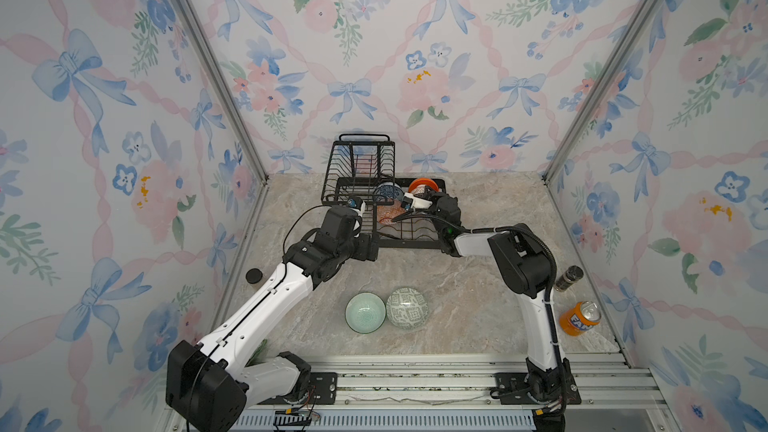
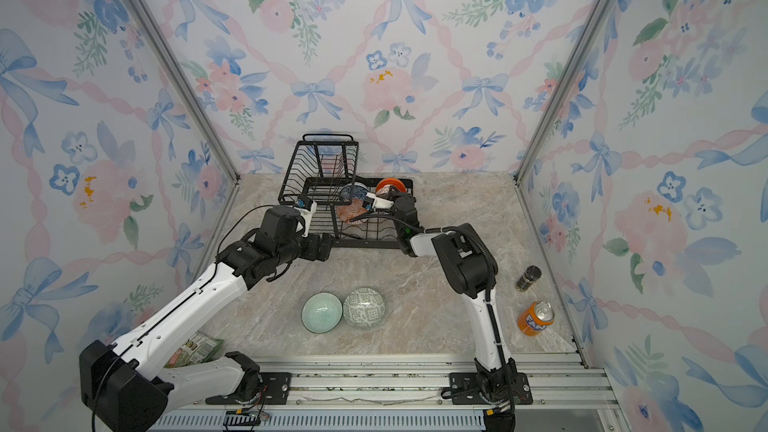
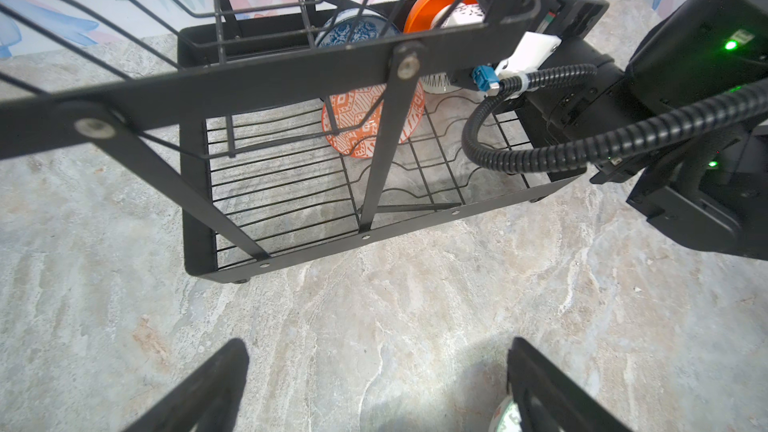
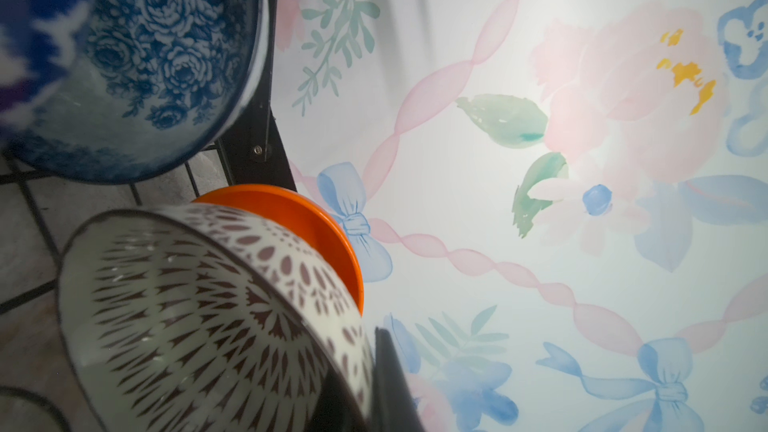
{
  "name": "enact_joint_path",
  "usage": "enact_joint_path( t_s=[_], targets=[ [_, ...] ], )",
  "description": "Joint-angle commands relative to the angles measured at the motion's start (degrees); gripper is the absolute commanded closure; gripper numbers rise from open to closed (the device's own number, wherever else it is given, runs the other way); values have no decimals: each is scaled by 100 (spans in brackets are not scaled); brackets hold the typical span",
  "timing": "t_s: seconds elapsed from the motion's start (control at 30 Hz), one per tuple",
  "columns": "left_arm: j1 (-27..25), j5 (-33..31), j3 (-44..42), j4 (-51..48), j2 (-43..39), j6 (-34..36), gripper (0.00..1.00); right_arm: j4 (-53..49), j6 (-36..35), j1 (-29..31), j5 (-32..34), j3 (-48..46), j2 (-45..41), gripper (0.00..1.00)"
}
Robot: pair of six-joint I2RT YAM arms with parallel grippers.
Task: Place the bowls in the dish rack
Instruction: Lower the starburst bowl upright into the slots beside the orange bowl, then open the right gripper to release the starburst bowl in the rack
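Here, the right end effector (image 4: 361,384) is closed on the rim of the white lattice bowl (image 4: 199,305), holding it tilted inside the lower tray of the dish rack (image 1: 409,245), just in front of the plain orange bowl (image 4: 299,209). The blue-patterned bowl (image 4: 166,56) stands on edge beside them at the back of the tray. The orange-white geometric bowl (image 3: 365,126) leans in the wavy slots nearer the front. The left end effector (image 3: 374,388) hangs spread wide and empty over bare bench (image 3: 415,305) in front of the rack. The pale celadon bowl (image 1: 365,312) and the grey-green geometric bowl (image 1: 407,308) sit side by side on the bench, nearly touching and well apart from the rack.
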Motion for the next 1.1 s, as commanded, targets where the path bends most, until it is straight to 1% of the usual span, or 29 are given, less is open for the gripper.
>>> enact_joint_path(
  t_s=[0.0, 0.77, 0.87, 1.07],
  targets=[
    [54, 91, -82, -42, -150, 50, 2, 524, 64, 38, -63, -37, -22, 100],
    [54, 103, -157, -38, -220, 6, 2, 243, 494, -32, -64, -285, -276, 100],
    [54, 116, -171, -40, -228, -2, 2, 226, 528, -32, -51, -284, -287, 96],
    [54, 110, -182, -40, -257, -2, 2, 210, 547, -31, -31, -285, -304, 92]
  ],
)
